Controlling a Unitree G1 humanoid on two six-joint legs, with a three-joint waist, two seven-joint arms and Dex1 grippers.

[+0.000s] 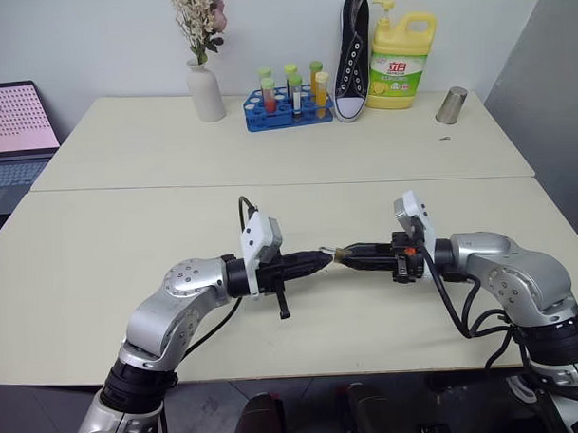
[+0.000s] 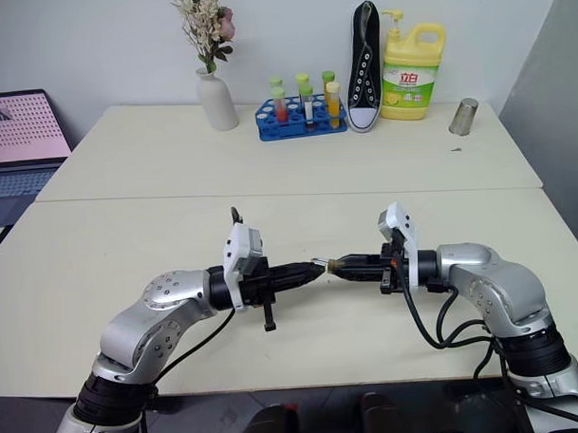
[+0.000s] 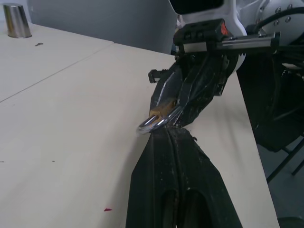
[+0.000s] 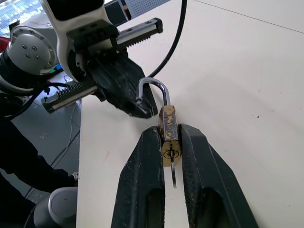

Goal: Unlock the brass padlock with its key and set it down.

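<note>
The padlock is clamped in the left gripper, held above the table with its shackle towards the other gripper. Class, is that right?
Not quite: the padlock is clamped in the right gripper, not the left. The right wrist view shows its brass body between that gripper's two fingers. The rest stands: it is held above the table, shackle towards the left gripper.

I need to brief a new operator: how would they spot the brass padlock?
Over the near table the two arms meet tip to tip. The right gripper clamps the brass padlock: a small gold block, silver shackle pointing toward the left gripper, the only shiny thing there.
</note>
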